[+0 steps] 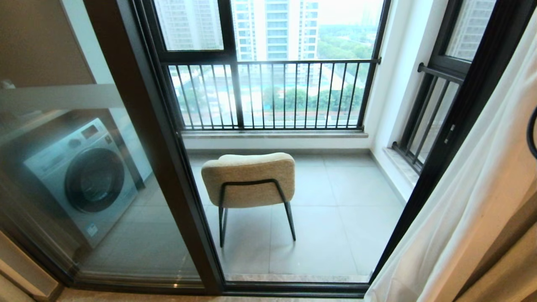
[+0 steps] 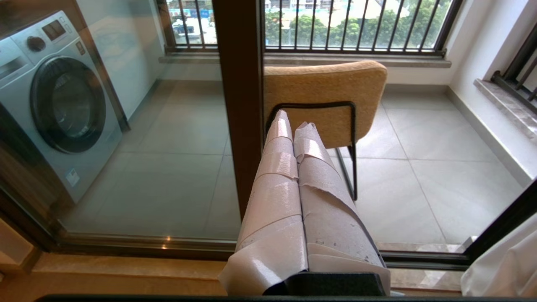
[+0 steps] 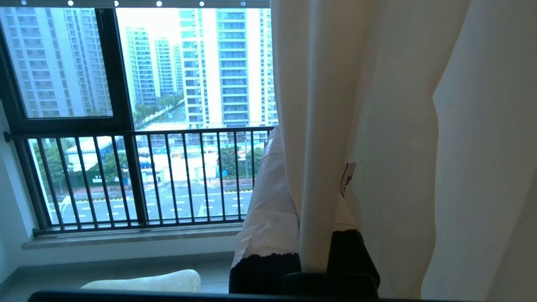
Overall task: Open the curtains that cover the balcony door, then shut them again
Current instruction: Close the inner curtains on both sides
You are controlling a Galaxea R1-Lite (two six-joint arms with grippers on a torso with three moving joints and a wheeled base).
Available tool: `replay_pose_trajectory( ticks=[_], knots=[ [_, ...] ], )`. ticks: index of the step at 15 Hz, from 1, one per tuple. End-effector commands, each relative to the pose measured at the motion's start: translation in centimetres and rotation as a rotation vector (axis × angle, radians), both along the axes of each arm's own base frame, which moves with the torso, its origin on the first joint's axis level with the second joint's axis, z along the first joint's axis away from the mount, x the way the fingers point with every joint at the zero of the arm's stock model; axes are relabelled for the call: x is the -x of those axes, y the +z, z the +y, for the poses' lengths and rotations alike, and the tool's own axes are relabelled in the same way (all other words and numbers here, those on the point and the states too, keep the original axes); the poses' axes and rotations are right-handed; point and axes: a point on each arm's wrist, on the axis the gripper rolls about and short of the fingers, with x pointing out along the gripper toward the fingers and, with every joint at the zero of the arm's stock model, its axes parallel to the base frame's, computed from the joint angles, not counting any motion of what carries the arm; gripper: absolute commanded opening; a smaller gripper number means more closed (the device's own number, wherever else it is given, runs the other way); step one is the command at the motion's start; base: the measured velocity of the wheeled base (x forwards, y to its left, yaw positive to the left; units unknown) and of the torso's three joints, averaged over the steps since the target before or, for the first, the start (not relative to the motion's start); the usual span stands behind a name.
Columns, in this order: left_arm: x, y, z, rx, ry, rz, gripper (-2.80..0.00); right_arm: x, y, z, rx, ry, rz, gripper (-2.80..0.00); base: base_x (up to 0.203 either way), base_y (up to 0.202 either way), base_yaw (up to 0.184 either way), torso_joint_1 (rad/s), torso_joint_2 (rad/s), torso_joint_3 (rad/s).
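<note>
The curtains [image 1: 461,188] hang gathered at the right of the head view, cream sheer in front of a beige drape. They leave the balcony door [image 1: 163,147] uncovered, with its dark frame and glass panels showing. In the right wrist view my right gripper [image 3: 308,159] is shut on a vertical fold of the curtains [image 3: 398,126], and one taped finger [image 3: 268,188] shows beside the fold. My left gripper [image 2: 295,121] is shut on nothing, its taped fingers [image 2: 275,176] pressed together and pointing at the door frame [image 2: 239,105]. Neither gripper shows in the head view.
A beige padded chair [image 1: 248,178] on black legs stands on the balcony tiles beyond the open doorway. A washing machine [image 1: 79,176] sits behind the left glass panel. The outer window with black railing bars [image 1: 272,92] is beyond. The door's bottom track [image 1: 293,289] runs along the floor.
</note>
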Motion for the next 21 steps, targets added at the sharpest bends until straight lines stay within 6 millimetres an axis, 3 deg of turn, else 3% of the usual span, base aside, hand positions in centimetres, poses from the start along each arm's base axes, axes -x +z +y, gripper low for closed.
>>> replay_pose_trajectory(
  ticks=[1, 21],
  knots=[
    [0.00, 0.01, 0.00, 0.002, 0.001, 0.000, -2.80, -0.09, -0.04, 0.02, 0.000, -0.001, 0.001, -2.80, 0.000, 0.195, 0.001, 0.001, 0.00, 0.002],
    [0.00, 0.02, 0.00, 0.002, 0.001, -0.002, -2.80, 0.14, 0.17, 0.04, 0.000, 0.002, -0.008, -2.80, 0.000, 0.190, 0.001, 0.003, 0.00, 0.002]
  ],
)
